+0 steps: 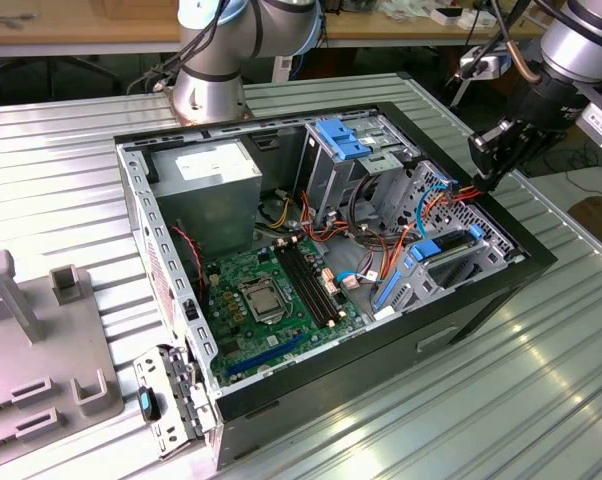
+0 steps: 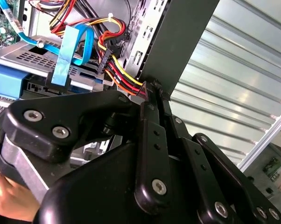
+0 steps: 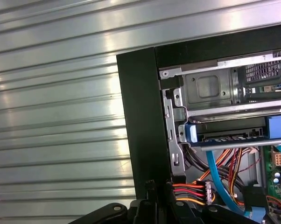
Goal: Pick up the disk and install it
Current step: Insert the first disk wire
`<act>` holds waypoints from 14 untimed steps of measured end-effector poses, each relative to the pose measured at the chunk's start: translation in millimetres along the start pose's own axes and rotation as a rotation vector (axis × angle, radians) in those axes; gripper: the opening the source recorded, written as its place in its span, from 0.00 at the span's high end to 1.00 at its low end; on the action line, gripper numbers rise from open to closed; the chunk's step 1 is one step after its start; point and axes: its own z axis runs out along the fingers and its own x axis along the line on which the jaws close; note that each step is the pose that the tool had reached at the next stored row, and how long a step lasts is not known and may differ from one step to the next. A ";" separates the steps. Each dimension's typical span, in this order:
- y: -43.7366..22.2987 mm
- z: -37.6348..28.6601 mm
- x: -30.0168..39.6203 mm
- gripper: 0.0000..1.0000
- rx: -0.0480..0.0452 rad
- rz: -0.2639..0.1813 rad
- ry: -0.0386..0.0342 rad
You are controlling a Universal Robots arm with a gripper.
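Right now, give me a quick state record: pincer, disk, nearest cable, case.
pincer: over the case's rim at the exterior view's right, beside the drive bays
disk: lying in the low bay inside the case, blue carrier rail showing, apart from the pincer
nearest cable: power plug with red, orange and yellow wires, held in the pincer tip
case: open computer tower on its side, motherboard exposed
support: ribbed metal table

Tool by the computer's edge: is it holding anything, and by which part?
Yes, a power cable, by its wires. The tool is closed beside the case wall, gripping the red and orange cables. The disk lies inside, apart from it.
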 end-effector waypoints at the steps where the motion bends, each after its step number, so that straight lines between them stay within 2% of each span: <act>1: -0.1 -1.2 0.1 0.83 -0.0007 0.000 -0.0001; 3: -0.3 -3.6 0.4 0.83 -0.0009 0.000 -0.0012; 5: -0.4 -5.0 0.6 0.83 -0.0046 0.002 -0.0053; 6: -0.4 -5.3 0.7 0.83 -0.0094 0.014 -0.0076; 9: -0.5 -5.6 0.9 0.83 -0.0193 0.074 -0.0059; 13: -0.5 -5.6 0.9 0.83 -0.0249 0.122 -0.0039; 14: -0.5 -5.6 0.8 0.83 -0.0279 0.148 -0.0024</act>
